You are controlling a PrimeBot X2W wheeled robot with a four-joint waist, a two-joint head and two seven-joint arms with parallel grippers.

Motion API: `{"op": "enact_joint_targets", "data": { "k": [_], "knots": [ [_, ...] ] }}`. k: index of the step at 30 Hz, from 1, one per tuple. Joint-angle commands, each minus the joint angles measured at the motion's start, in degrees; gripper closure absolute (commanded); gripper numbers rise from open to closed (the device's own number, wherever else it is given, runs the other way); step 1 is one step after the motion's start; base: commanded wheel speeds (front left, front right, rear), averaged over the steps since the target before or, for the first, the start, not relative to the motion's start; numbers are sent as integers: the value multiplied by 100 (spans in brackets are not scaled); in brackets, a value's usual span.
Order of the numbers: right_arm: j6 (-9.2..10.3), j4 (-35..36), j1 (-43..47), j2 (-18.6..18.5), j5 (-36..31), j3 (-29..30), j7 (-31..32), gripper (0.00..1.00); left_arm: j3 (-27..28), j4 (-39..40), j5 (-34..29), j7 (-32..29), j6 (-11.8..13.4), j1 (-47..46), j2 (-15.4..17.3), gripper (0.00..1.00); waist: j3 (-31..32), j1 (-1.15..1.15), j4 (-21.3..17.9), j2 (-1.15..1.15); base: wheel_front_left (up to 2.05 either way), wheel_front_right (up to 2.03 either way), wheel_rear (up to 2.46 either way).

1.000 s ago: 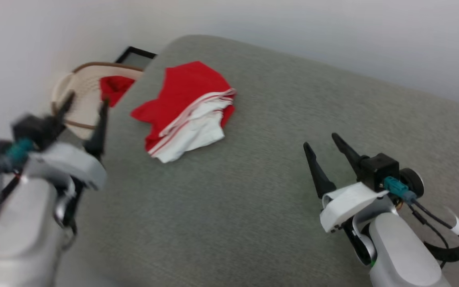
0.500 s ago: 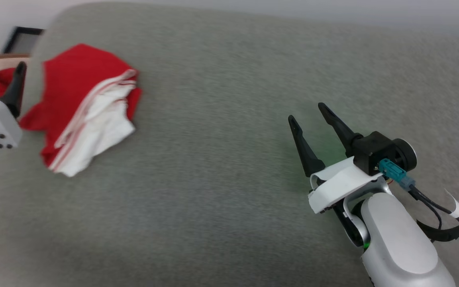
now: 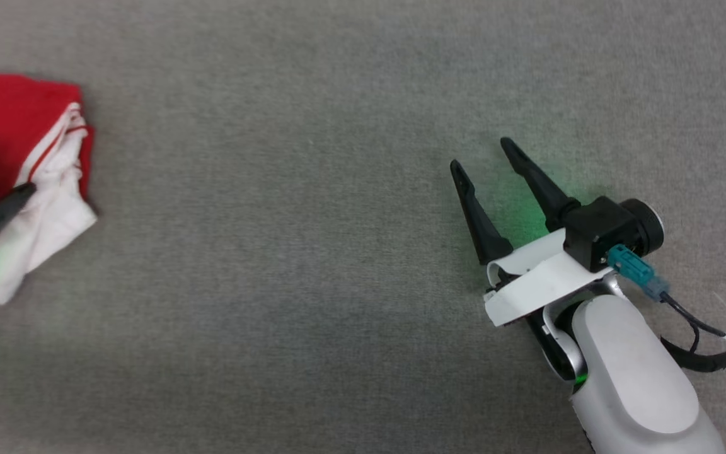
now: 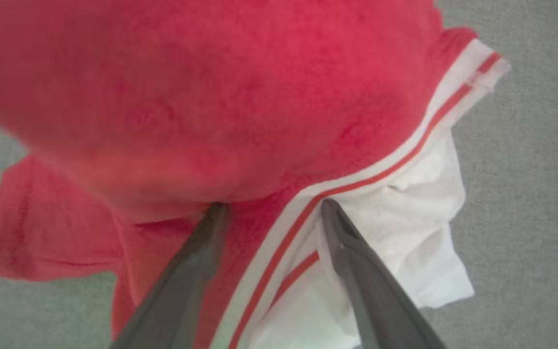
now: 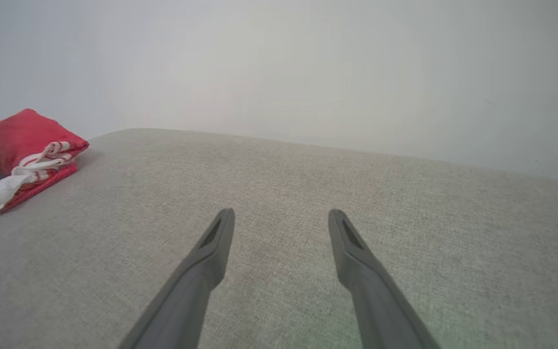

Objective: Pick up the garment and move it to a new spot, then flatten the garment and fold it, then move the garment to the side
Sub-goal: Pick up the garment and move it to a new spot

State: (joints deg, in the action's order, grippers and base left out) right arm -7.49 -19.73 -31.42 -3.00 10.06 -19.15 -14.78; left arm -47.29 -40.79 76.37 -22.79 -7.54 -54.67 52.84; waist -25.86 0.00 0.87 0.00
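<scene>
The garment [image 3: 16,126] lies crumpled at the far left of the head view, red with a white sleeve and red-white striped trim. In the left wrist view the garment [image 4: 259,97] is very close. My left gripper [image 4: 273,206] is open, its tips right at the striped trim, one over red cloth and one over white. One of its dark fingers [image 3: 9,200] lies over the cloth in the head view. My right gripper [image 3: 479,153] stands open above bare surface, far right of the garment [image 5: 27,140]. The chest lettering is hidden.
A wide grey upholstered surface [image 3: 287,252] carries everything. Its far edge meets a pale wall [image 5: 308,58] in the right wrist view. Bare grey fabric stretches between the garment and my right gripper.
The head camera has swung, so the garment now sits at the picture's left edge and the basket is out of frame. My left gripper has come over the garment. The right gripper stays open.
</scene>
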Motion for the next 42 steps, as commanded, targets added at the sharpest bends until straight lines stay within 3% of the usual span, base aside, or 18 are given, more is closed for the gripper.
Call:
{"op": "enact_joint_targets", "data": {
  "k": [1, 5, 11, 12, 13, 14, 21, 29, 36, 42],
  "knots": [
    [0, 86, -56, 10, -15, 2, 11, 0, -51, -3, 156, -135, 11, 92, 32, 0, -324, 0, -251, 0, 0, 0, 0],
    [0, 341, -6, 10, -114, 46, 61, 0, -194, -22, 550, -578, 13, 137, 99, 0, -588, 0, -379, 0, 0, 0, 0],
    [0, 566, 112, 11, -222, 107, 154, 0, -364, 31, 802, -631, 18, 197, -59, 0, -712, 0, -440, 0, 0, 0, 0],
    [0, 593, 125, 10, -226, 120, 161, 0, -391, 73, 821, -592, 18, 189, -90, 49, -708, 0, -435, 0, 0, 0, 0],
    [0, 612, 133, 11, -240, 132, 169, 0, -416, 128, 837, -559, 17, 186, -132, 81, -692, 0, -425, 0, 0, 0, 0],
    [0, 630, 142, 13, -245, 134, 177, 0, -436, 154, 833, -492, 13, 179, -149, 100, -660, 0, -412, 0, 0, 0, 0],
    [0, 555, 174, 9, -197, 149, 180, 0, -384, 200, 916, -90, -9, 109, -135, 100, -307, 0, -272, 0, 0, 0, 0],
    [0, 212, 371, 8, 39, 240, 72, 0, -202, 339, 881, 1058, -5, -35, 87, 100, 414, 0, -113, 0, 0, 0, 0],
    [0, 70, 682, 8, 224, 586, -12, 0, -141, 1657, 1087, 1490, -1, -70, -87, 100, 892, 0, -125, 0, 0, 0, 0],
    [0, 150, 984, 10, 443, 865, -40, 0, -337, 2915, 1040, 1447, -1, -162, -187, 100, 1124, 0, -412, 0, 0, 0, 0]
  ]
}}
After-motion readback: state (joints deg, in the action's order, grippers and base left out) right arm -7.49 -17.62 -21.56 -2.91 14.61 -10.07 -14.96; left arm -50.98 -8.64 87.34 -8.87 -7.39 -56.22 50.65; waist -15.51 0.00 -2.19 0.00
